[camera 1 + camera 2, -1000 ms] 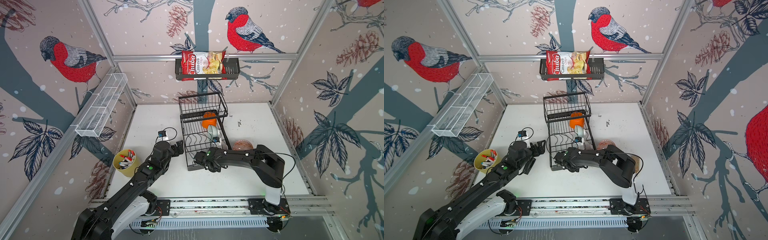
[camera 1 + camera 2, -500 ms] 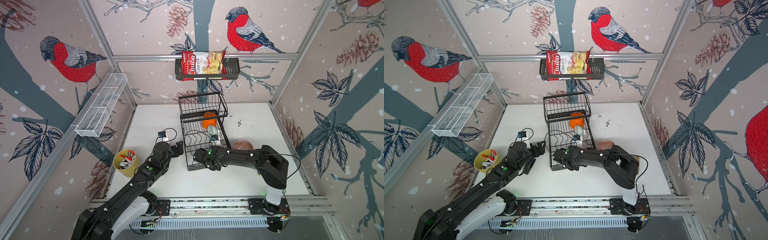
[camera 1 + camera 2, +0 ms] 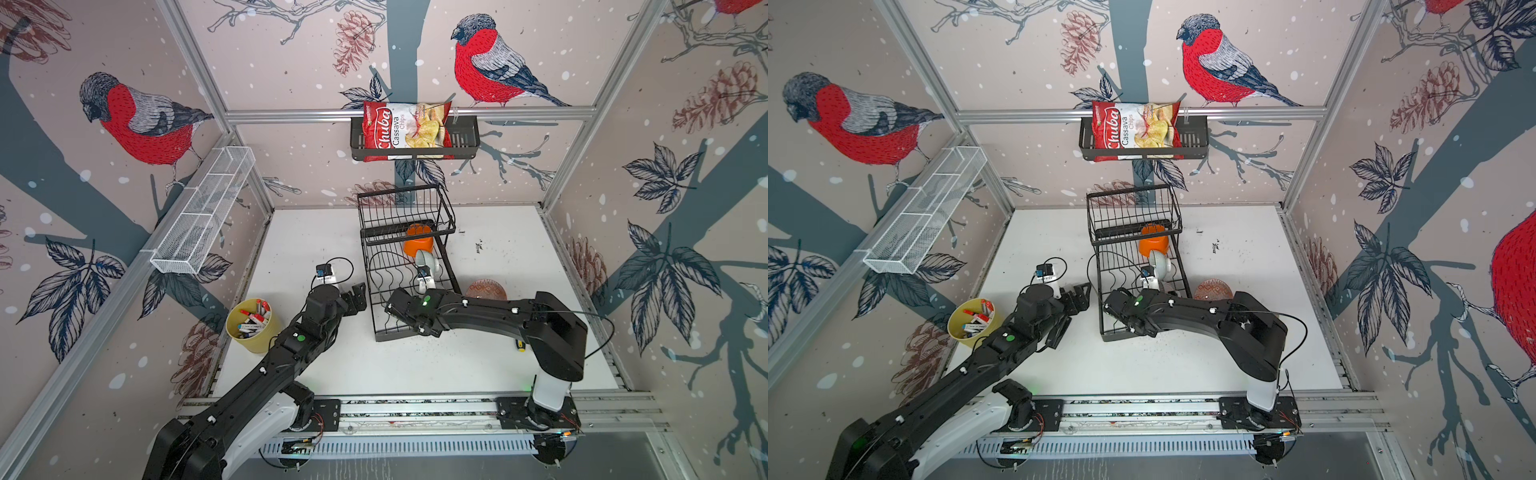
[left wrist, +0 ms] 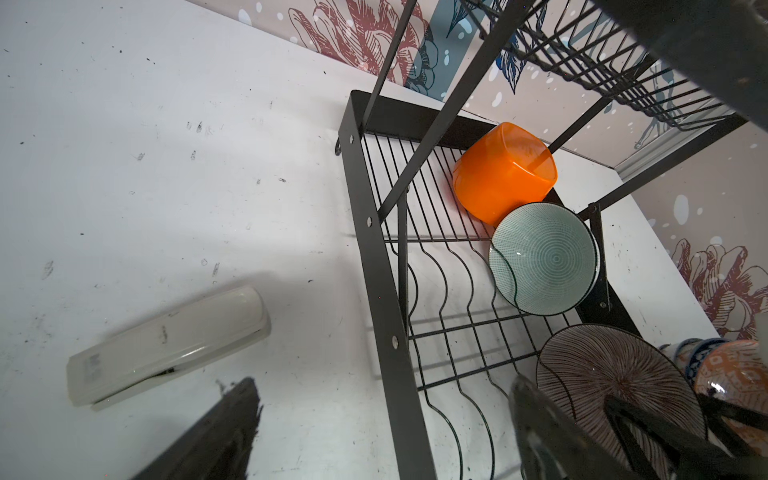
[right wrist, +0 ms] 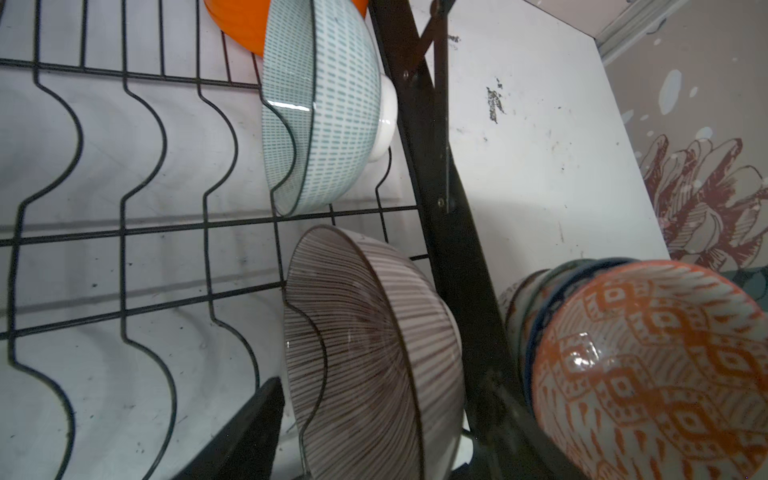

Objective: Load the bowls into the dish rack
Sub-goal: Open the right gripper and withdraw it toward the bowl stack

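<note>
**A:** Where do the bowls stand?

**B:** Three are in the dish rack (image 4: 376,266). The striped bowl (image 5: 365,353) is on edge in the wavy wires (image 5: 163,139), between the right fingers (image 5: 249,432). The mint bowl (image 5: 328,104) is on edge one wave beyond them. The orange bowl (image 4: 498,174) is farthest from them. The other bowls are a nested stack (image 5: 540,316) on the worktop (image 5: 540,145), across the side rail (image 5: 432,166) from those fingers, with a red-patterned bowl (image 5: 648,365) outermost.

**A:** And the fingers?

**B:** The right pair is parted and straddles the striped bowl. Both fingers show, standing open on either side of it, so I judge the wires carry the bowl and nothing grips it. The left fingers (image 4: 224,428) are wide and empty, over bare worktop outside the opposite rail.

**A:** How will the next bowl handle?

**B:** The shine suggests glazed ceramic. I'd expect it to be stiff, fairly heavy for its size, slick under the pads, and quick to chip if it knocks the wire or another bowl. The orange one looks like plastic, so it should be lighter and more forgiving.

**A:** Where would you take hold?

**B:** On the wall at the rim, one finger inside and one outside. Across the round belly the pads would probably slide. The stack seems to be mouth-down, though I can't be sure. If it is, the rims are buried and the foot may be the only hold, and the nested bowls could lift together.
</note>
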{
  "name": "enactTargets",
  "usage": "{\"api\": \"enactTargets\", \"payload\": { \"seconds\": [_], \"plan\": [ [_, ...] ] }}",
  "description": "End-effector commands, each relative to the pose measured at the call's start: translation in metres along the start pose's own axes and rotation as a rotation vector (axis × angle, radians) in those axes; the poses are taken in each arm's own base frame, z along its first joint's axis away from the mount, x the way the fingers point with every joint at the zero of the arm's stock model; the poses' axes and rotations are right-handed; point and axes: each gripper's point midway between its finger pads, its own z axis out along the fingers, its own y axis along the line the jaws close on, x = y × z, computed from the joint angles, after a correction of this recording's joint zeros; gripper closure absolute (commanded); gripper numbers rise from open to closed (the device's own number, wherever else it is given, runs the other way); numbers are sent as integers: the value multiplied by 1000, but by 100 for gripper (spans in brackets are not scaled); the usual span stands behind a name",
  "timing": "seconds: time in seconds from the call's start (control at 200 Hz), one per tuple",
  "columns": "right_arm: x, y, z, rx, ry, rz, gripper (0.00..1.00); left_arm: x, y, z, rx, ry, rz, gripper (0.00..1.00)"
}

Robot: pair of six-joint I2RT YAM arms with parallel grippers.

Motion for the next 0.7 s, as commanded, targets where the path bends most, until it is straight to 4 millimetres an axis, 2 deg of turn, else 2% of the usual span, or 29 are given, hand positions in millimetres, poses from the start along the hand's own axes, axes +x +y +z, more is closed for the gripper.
{"api": "enactTargets", "payload": {
  "seconds": [0.0, 0.155, 0.32, 0.445, 0.695],
  "plan": [
    [-9, 5, -5, -54, -11, 22, 25, -9, -4, 0, 18, -35, -5, 7],
    [-26, 0, -14, -116, -32, 83, 25, -4, -6, 4, 22, -5, 0, 7],
    [-40, -18, -26, -158, -54, 155, 25, 0, -7, 7, 20, 25, 6, 7],
    [-42, -35, -29, -177, -43, 199, 26, 3, -8, 10, 21, 44, 10, 7],
    [-31, -73, -27, -162, -4, 267, 29, 10, -6, 16, -1, 90, 12, 7]
  ]
}}
